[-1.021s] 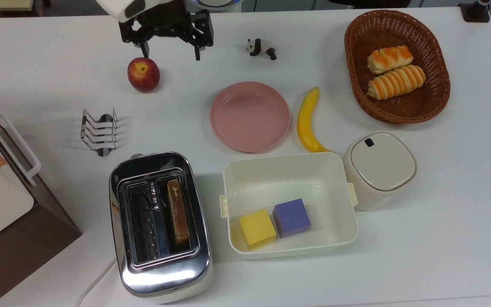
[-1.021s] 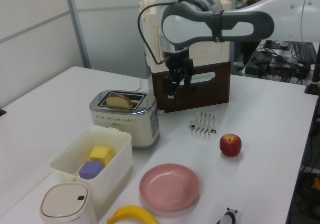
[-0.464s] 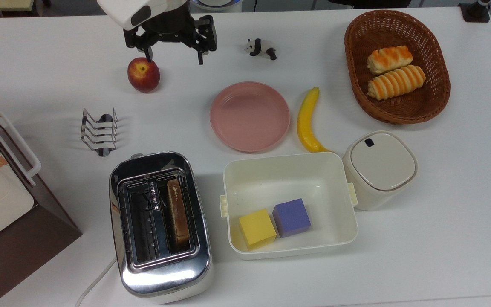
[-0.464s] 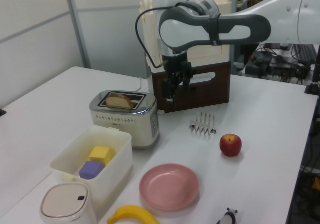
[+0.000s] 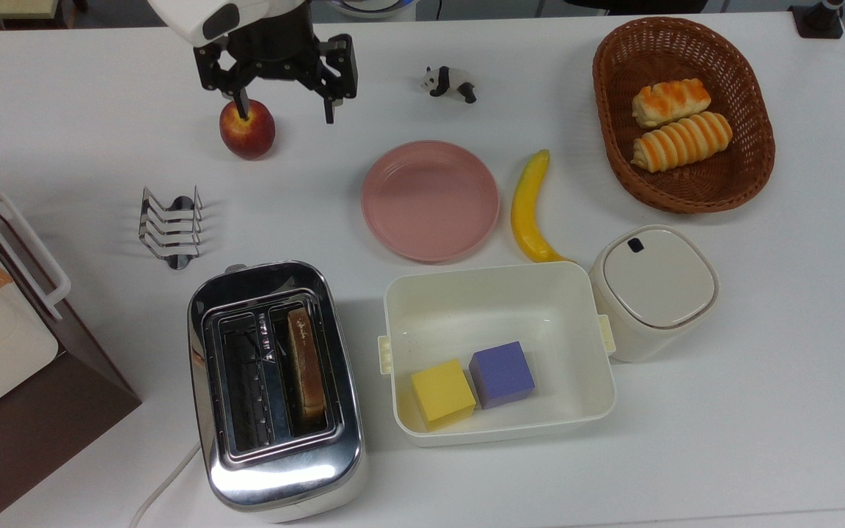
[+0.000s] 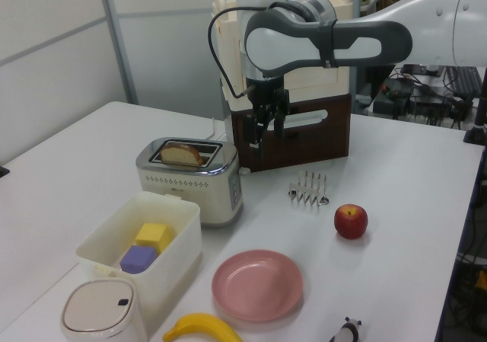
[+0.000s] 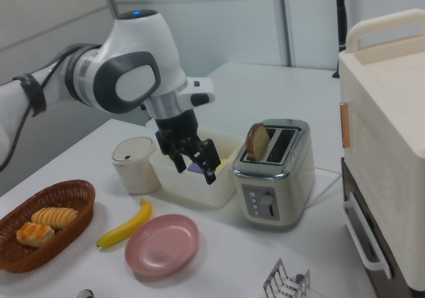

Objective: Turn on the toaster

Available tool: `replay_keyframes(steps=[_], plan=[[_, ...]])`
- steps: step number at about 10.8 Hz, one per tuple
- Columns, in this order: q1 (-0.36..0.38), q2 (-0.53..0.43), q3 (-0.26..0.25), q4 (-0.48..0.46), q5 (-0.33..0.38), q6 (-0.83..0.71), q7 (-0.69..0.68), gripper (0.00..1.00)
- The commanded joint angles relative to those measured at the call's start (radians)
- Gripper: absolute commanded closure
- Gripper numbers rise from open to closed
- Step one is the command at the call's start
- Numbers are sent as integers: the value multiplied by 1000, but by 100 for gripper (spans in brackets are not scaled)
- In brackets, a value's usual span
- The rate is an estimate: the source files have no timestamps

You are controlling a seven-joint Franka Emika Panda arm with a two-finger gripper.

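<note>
A white rectangular table (image 5: 760, 352) carries everything. In the top view, a red apple (image 5: 246, 129) lies just under the black pincer (image 5: 287, 111); a chrome two-slot toaster (image 5: 276, 396) stands well below it; a round pink plate (image 5: 430, 200) and a yellow banana (image 5: 527, 209) lie to its lower right.

Arm reaching in at top view's upper left, gripper (image 5: 285, 112) pointing down, jaws spread, empty.
</note>
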Motion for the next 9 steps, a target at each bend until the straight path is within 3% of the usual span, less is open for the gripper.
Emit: replay_keyframes(steps=[1,3,9], plan=[[-18,39,-9,-11,15,96,-81,100],[-26,54,-9,-9,14,150,-94,100],[-90,221,-12,24,-11,392,-124,100]])
